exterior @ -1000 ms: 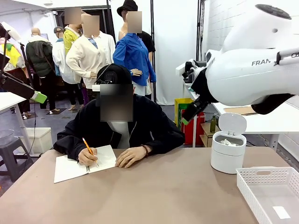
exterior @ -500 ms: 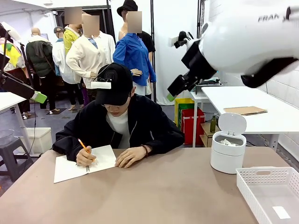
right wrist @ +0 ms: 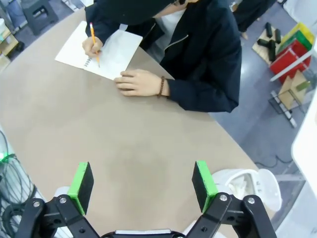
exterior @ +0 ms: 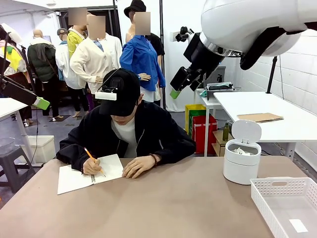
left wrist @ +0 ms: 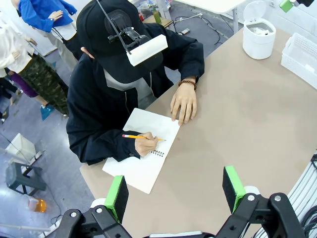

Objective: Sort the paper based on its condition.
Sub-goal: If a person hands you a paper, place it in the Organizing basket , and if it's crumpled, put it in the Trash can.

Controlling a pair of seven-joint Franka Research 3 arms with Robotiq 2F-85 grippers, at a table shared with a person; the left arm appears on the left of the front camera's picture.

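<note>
I see the crumpled paper inside the lidded white bin near the table's far right corner, nearer my right gripper, whose jaws hang wide open and empty high above it; my left gripper is likewise open and empty.

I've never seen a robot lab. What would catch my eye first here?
A person sits at the far side of the table, writing in a white notebook with an orange pencil. Up at the right, the bulky white right arm hangs high, its right gripper open and empty. On the table's right side, a small white bin with its lid up holds crumpled paper.
</note>
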